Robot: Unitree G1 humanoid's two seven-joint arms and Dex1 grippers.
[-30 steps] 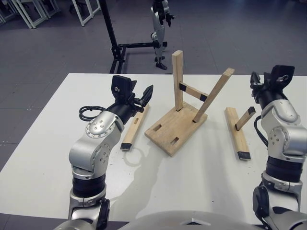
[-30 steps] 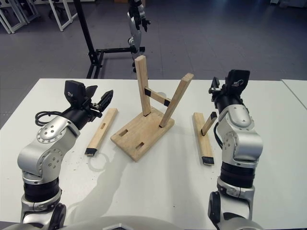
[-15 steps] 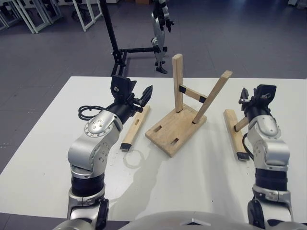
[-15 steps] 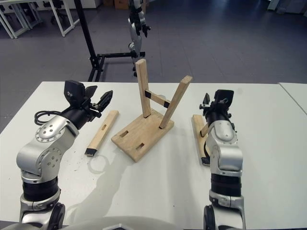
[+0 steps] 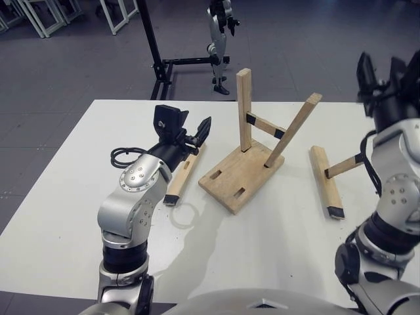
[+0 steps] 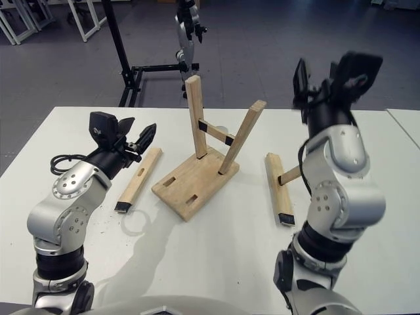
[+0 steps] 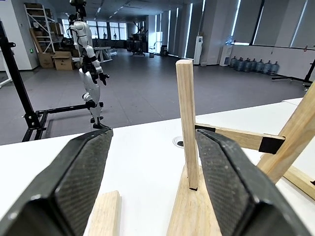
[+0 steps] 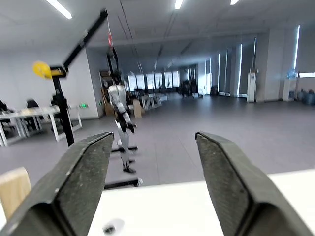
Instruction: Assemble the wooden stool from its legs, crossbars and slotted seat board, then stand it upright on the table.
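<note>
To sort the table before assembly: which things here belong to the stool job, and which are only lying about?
Job: seat board; standing legs; loose leg; leg with crossbar.
Lying about: floor stand.

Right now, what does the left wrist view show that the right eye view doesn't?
Left wrist view alone: water bottles along the hall's far wall. Right eye view alone: the raised, open right gripper, the leg with a crossbar lying on the table, a black cable. Both: the open left gripper, the seat board and its two standing legs.
</note>
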